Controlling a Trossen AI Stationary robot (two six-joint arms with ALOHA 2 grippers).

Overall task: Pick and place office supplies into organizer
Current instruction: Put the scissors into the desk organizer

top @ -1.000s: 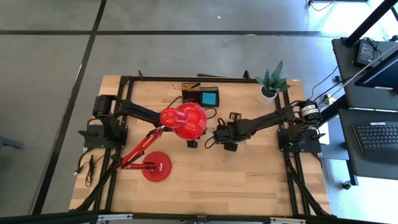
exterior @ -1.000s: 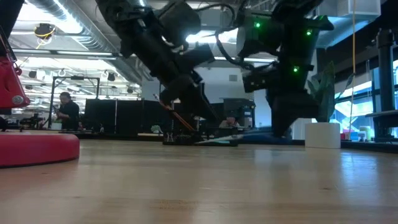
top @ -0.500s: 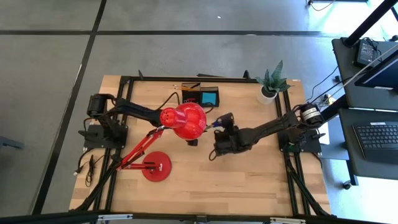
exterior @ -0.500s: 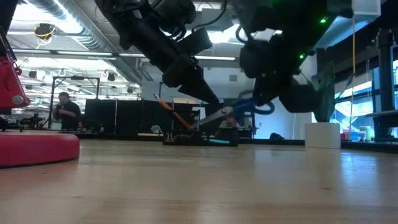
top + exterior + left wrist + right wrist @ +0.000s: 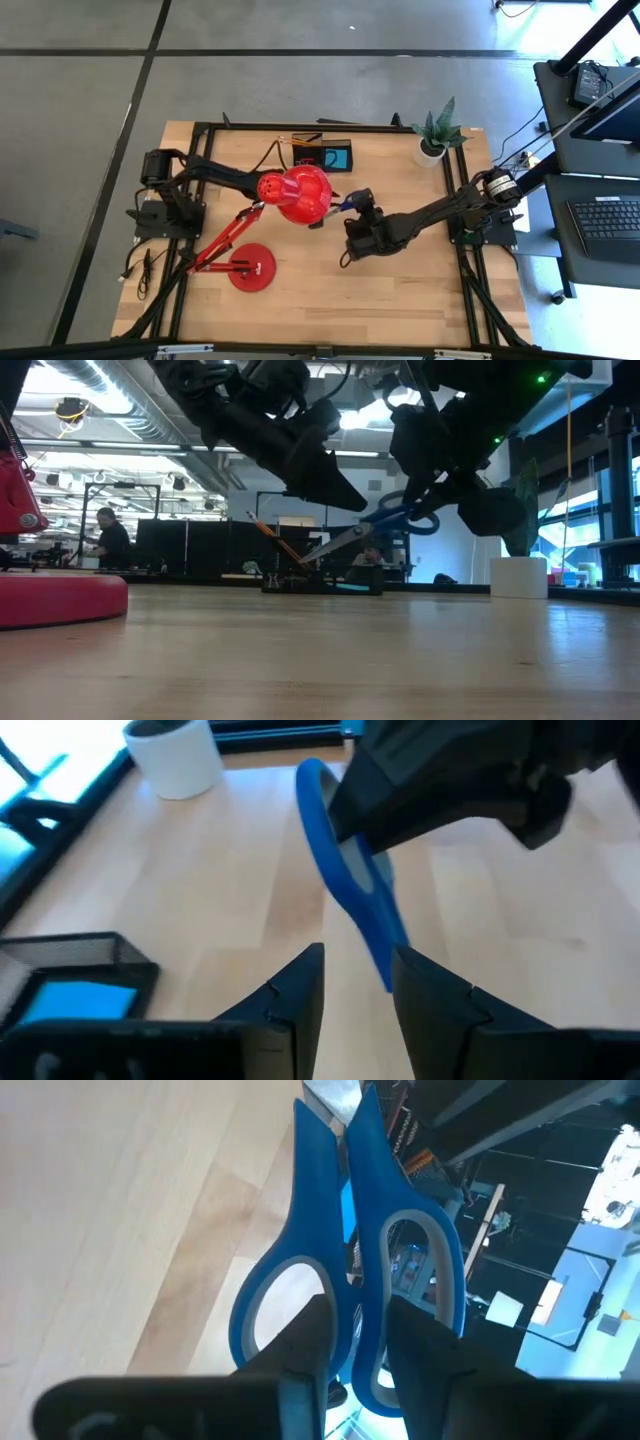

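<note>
Scissors [image 5: 385,525]: airborne at frame centre, long axis tilted, blades down-left, blue handles up-right. Right gripper [image 5: 352,1325]: fingers closed on handle. Left gripper [image 5: 355,985]: slightly parted, empty, just beside scissors. Organizer [image 5: 322,156]: upper centre of table.

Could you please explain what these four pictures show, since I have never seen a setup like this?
They show two dark robot arms at a wooden table. One picture looks straight down, one looks level across the tabletop, and two come from cameras on the arms' wrists. On the table stand a red desk lamp, a potted plant and a small black organizer. The right claw is shut on blue-handled scissors, held above the table. The left claw is open, close by the scissors.
</note>
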